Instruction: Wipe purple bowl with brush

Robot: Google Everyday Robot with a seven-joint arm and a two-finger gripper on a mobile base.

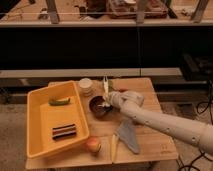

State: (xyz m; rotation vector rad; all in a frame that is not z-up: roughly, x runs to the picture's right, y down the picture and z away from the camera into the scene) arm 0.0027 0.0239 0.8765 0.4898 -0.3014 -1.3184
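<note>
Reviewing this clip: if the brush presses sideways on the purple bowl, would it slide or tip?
Probably slide: the purple bowl sits unrestrained on the smooth wooden table. Tipping seems less likely; it looks squat. The pincer holds the brush over the bowl.

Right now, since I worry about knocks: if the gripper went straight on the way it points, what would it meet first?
Probably the small dark purple bowl: the gripper points into it, though depth is unclear.
</note>
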